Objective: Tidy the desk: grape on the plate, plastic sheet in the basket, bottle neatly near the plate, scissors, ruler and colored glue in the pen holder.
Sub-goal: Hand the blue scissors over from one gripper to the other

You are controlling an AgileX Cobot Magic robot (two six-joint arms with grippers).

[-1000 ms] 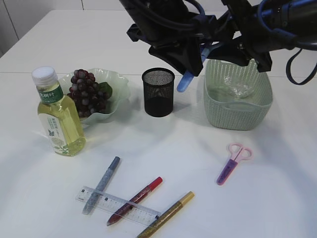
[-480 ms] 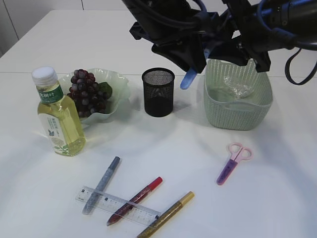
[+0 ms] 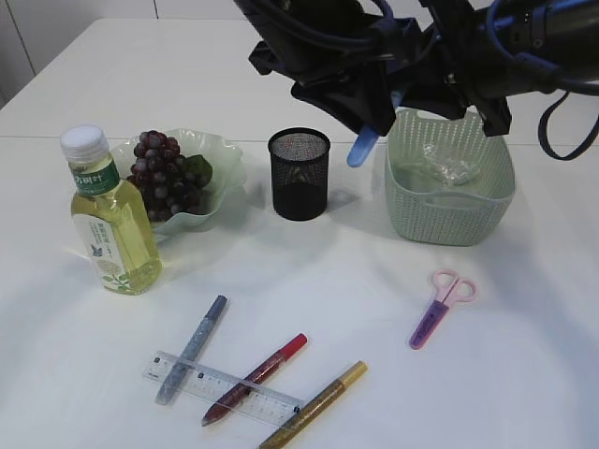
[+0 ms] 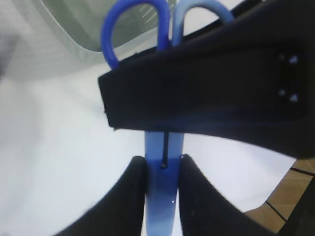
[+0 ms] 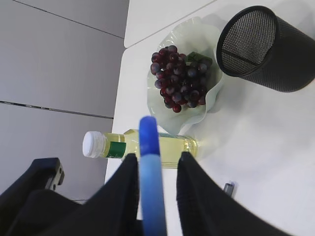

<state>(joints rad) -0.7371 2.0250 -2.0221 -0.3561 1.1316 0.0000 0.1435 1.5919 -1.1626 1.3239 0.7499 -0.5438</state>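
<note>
The left pincer pinches, and the right is closing around, blue scissors (image 3: 362, 147) (tip down-left, steeply tilted).

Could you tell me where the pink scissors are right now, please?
In the exterior view, the pink scissors lie flat on the table's right side, in front of the green basket and right of the glue pens, untouched by either gripper.

White table (image 3: 524, 393), grey panelled wall (image 5: 59, 54).
</note>
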